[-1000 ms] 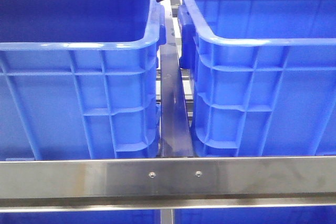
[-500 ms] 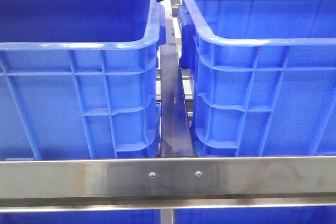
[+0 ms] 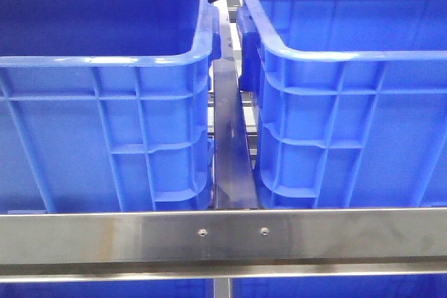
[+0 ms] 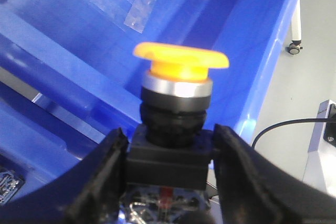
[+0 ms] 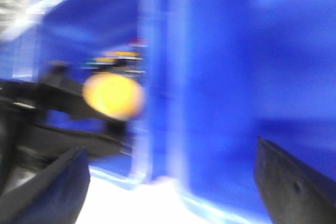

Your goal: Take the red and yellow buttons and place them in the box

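Firmly between left tool (image 4: 169, 169) fingers (image 4: 107, 174): yellow button (image 4: 181, 61).

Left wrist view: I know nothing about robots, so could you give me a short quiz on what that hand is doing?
1. True or false: the left hand is closed on the black base of the yellow button.
2. The ring just under the button's cap is: A silver, B red, C green.
3. Fill in: the crate behind the button is coloured ___.

Key: 1 true; 2 A; 3 blue.
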Tool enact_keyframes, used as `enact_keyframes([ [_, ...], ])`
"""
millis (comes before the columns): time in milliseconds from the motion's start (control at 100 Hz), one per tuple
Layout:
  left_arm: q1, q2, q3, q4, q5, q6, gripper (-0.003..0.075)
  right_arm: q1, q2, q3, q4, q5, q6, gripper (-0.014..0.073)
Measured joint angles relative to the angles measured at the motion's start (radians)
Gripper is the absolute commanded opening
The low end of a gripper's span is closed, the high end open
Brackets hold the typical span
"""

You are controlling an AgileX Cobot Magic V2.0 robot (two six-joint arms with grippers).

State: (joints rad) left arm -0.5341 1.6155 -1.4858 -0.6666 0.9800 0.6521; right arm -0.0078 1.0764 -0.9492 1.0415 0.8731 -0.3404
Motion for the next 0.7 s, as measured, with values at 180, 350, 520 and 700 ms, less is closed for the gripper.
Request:
enact_keyframes([
  [180,0.0,0.0,0.0,0.0,0.0,0.0,0.0169,0.008,0.148,0.0,0.315,0.053,-0.212,0.065],
  [350,0.0,0.0,0.0,0.0,0.0,0.0,0.0169,0.081,0.241,0.0,0.397,0.034,-0.299,0.065],
  [520,0.0,0.0,0.0,0.0,0.0,0.0,0.0169,0.15,0.293,0.0,0.417,-0.009,-0.325,0.065],
  [700,0.0,0.0,0.0,0.0,0.0,0.0,0.0169,0.186,0.32,-0.031,0.47,-0.028,-0.361,0.065],
])
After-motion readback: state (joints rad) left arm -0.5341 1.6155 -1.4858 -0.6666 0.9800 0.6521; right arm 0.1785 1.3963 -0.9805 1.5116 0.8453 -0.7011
